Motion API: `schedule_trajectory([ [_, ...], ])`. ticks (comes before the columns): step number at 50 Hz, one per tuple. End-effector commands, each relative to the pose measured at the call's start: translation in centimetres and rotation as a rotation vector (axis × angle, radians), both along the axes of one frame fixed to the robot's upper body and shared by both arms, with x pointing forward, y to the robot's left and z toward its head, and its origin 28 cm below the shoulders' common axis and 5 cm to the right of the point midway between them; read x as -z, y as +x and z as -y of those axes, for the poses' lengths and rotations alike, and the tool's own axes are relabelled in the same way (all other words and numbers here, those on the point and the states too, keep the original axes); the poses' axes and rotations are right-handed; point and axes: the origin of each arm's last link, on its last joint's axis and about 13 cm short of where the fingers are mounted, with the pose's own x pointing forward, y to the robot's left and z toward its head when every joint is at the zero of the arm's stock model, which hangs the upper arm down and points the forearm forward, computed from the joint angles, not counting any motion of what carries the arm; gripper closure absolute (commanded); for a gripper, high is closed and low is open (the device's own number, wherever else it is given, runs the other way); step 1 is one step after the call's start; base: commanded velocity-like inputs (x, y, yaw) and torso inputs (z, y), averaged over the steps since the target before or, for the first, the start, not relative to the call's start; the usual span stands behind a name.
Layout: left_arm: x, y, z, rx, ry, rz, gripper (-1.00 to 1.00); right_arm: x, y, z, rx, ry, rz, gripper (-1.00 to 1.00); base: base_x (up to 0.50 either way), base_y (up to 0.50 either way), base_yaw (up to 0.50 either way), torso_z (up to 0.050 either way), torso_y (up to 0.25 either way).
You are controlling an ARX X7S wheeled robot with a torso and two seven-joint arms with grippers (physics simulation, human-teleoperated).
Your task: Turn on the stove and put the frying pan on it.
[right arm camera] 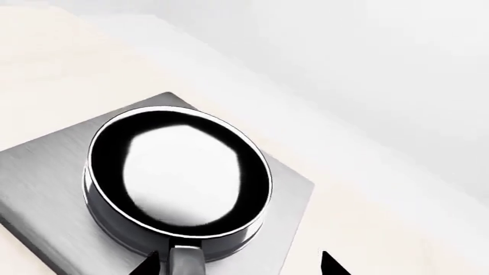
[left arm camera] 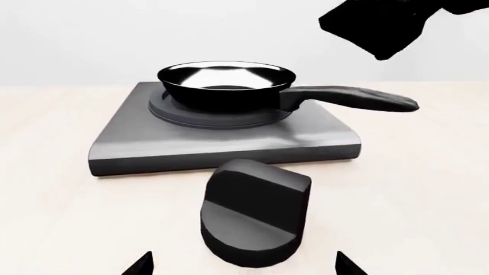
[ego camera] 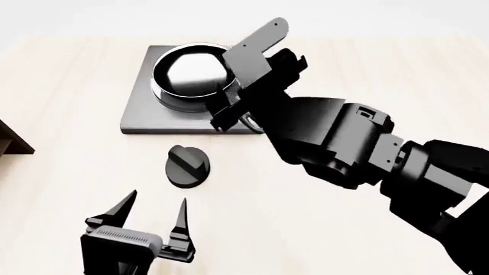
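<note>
The frying pan (ego camera: 189, 71) sits on the burner rings of the grey stove (ego camera: 145, 114); its glossy inside shows in the right wrist view as the frying pan (right arm camera: 180, 175). My right gripper (right arm camera: 240, 266) is open above the stove's right edge. The pan's handle (right arm camera: 187, 260) lies between its fingertips, close to one of them. The black ridged knob (ego camera: 187, 166) stands on the table in front of the stove. My left gripper (ego camera: 153, 215) is open and empty, just short of the knob (left arm camera: 256, 220), which lies between its tips and the stove (left arm camera: 221, 137).
A brown wooden shelf corner (ego camera: 11, 143) shows at the left edge of the head view. The right arm (ego camera: 344, 143) reaches across the table's right side and hides the pan handle there. Pale wooden table (ego camera: 61, 86) surrounds the stove.
</note>
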Motion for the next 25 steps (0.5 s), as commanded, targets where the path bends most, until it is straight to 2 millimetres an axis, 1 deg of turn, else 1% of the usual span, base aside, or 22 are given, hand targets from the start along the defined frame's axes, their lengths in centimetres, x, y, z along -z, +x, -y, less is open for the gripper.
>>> schedule_trajectory([
  [1,0.0,0.2,0.0,-0.009,-0.016,-0.020,-1.00,0.3,-4.3,3.7,-0.029,0.080,0.145,-1.00,0.00,0.00,0.00,0.000,0.000],
  [2,0.0,0.2,0.0,-0.011,-0.021,-0.022,-1.00,0.6,-5.1,4.3,-0.033,0.095,0.152,-1.00,0.00,0.00,0.00,0.000,0.000],
  [3,-0.1,0.2,0.0,-0.011,-0.023,-0.020,-1.00,0.8,-5.5,4.7,-0.035,0.108,0.161,-1.00,0.00,0.00,0.00,0.000,0.000],
  [5,-0.1,0.2,0.0,-0.006,-0.028,-0.018,-1.00,1.8,-6.9,5.8,-0.022,0.107,0.200,-1.00,0.00,0.00,0.00,0.000,0.000],
  [8,-0.2,0.2,0.1,-0.005,-0.031,-0.017,-1.00,2.6,-7.9,6.8,-0.004,0.133,0.226,-1.00,0.00,0.00,0.00,0.000,0.000],
  [9,-0.2,0.1,0.1,-0.003,-0.031,-0.012,-1.00,3.1,-8.5,7.2,-0.011,0.175,0.261,-1.00,0.00,0.00,0.00,0.000,0.000],
  [10,-0.3,0.1,0.1,0.001,-0.032,-0.008,-1.00,3.5,-9.0,7.6,-0.013,0.184,0.255,-1.00,0.00,0.00,0.00,0.000,0.000],
  [12,-0.3,0.1,0.2,0.004,-0.032,-0.006,-1.00,3.8,-9.2,7.8,-0.010,0.194,0.262,-1.00,0.00,0.00,0.00,0.000,0.000],
  [13,-0.4,0.1,0.1,0.007,-0.033,0.004,-1.00,4.7,-10.1,8.7,0.010,0.245,0.262,-1.00,0.00,0.00,0.00,0.000,0.000],
  [15,-0.5,0.1,0.1,0.004,-0.033,0.010,-1.00,5.0,-10.6,9.1,0.029,0.277,0.275,-1.00,0.00,0.00,0.00,0.000,0.000],
  [18,-1.0,0.1,-0.2,-0.018,-0.039,0.034,-1.00,6.0,-11.7,9.8,0.060,0.302,0.296,-1.00,0.00,0.00,0.00,0.000,0.000],
  [23,-1.8,-0.1,-0.5,-0.045,-0.063,0.070,-1.00,6.5,-12.9,10.8,0.091,0.376,0.319,-1.00,0.00,0.00,0.00,0.000,0.000],
  [24,-1.9,-0.1,-0.6,-0.051,-0.066,0.077,-1.00,6.7,-13.1,10.9,0.087,0.390,0.322,-1.00,0.00,0.00,0.00,0.000,0.000],
  [25,-2.1,-0.2,-0.7,-0.064,-0.070,0.095,-1.00,7.3,-13.6,11.3,0.100,0.410,0.338,-1.00,0.00,0.00,0.00,0.000,0.000],
])
